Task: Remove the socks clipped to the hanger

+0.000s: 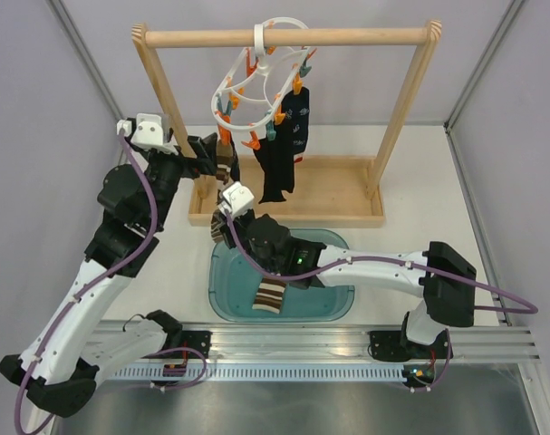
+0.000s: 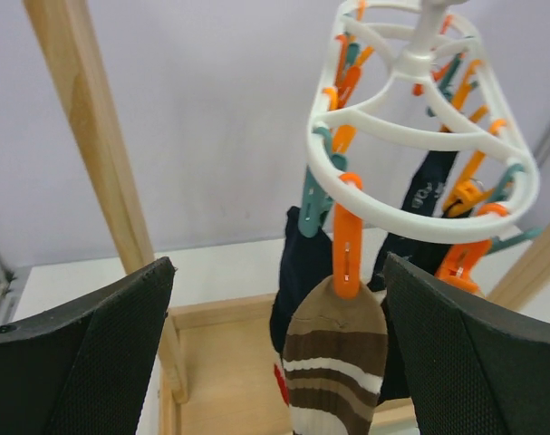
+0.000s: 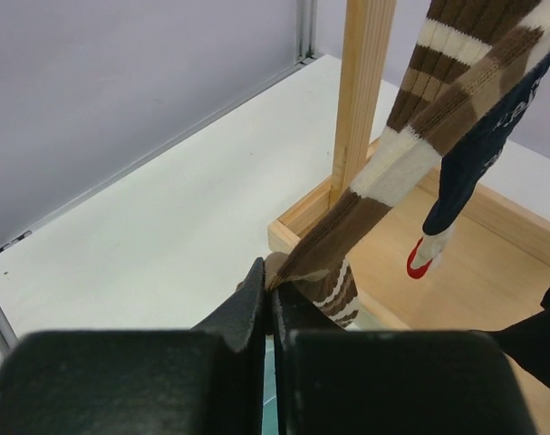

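Observation:
The white oval hanger (image 1: 265,77) hangs by its hook from the wooden rail, with orange and teal pegs. A brown, tan and white striped sock (image 2: 338,362) hangs from an orange peg (image 2: 347,245). My left gripper (image 2: 276,290) is open, one finger on each side of the sock's clipped top without touching it. My right gripper (image 3: 275,283) is shut on this sock's lower end. The striped sock (image 3: 419,127) stretches taut up to the right. Dark navy socks (image 1: 288,145) hang clipped behind it. In the top view the left gripper (image 1: 222,161) sits above the right gripper (image 1: 222,220).
A wooden rail frame (image 1: 284,38) stands on a wooden base tray (image 1: 338,204) at the back. A teal bin (image 1: 333,304) sits in front of it with another striped sock (image 1: 270,296) inside. A frame post (image 3: 361,91) rises just beyond the right gripper.

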